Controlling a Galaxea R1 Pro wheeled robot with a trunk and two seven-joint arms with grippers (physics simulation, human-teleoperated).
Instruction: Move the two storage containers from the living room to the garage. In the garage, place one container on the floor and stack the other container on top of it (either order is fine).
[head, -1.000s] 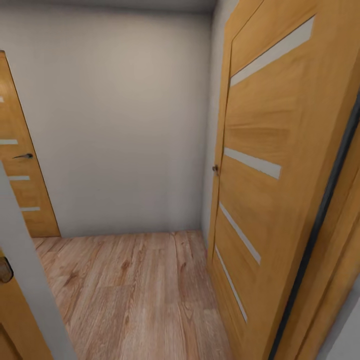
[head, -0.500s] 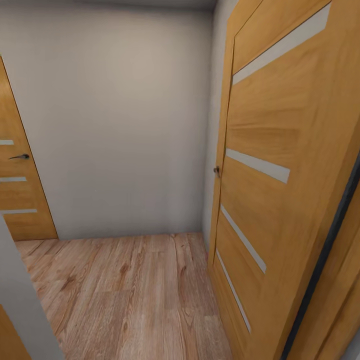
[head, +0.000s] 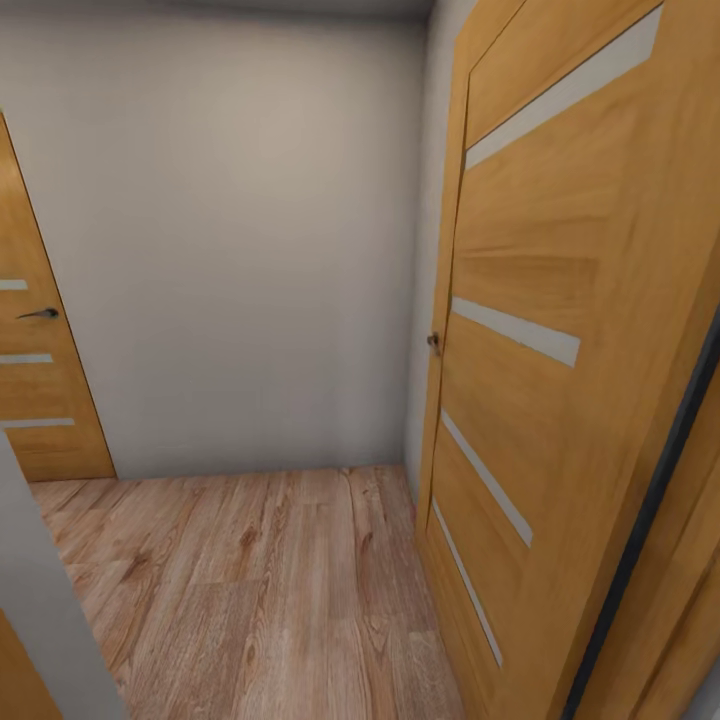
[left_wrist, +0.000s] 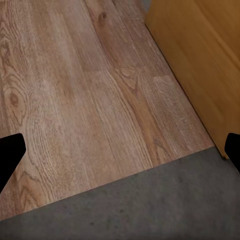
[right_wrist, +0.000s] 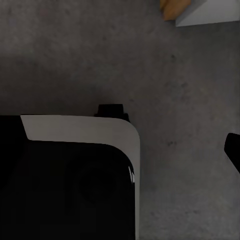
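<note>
You are facing a plain pale grey wall across a light wood-plank floor, with a tall honey-wood door with pale glass strips filling the right of the frame and a second matching door at the left edge. Your left tool is hanging wide open and empty where the planks are meeting the dark grey rough concrete floor. Your right tool's opening cannot be told. No orange-red bins are showing.

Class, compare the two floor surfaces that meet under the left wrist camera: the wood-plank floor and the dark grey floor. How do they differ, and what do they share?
The wood-plank floor is light brown with grain and knots; the dark grey floor is plain and mottled, like rough concrete. The wood shows seams between boards; the grey shows none. The orange-brown door stands beside the wood. Both are flat and meet along one straight edge.
</note>
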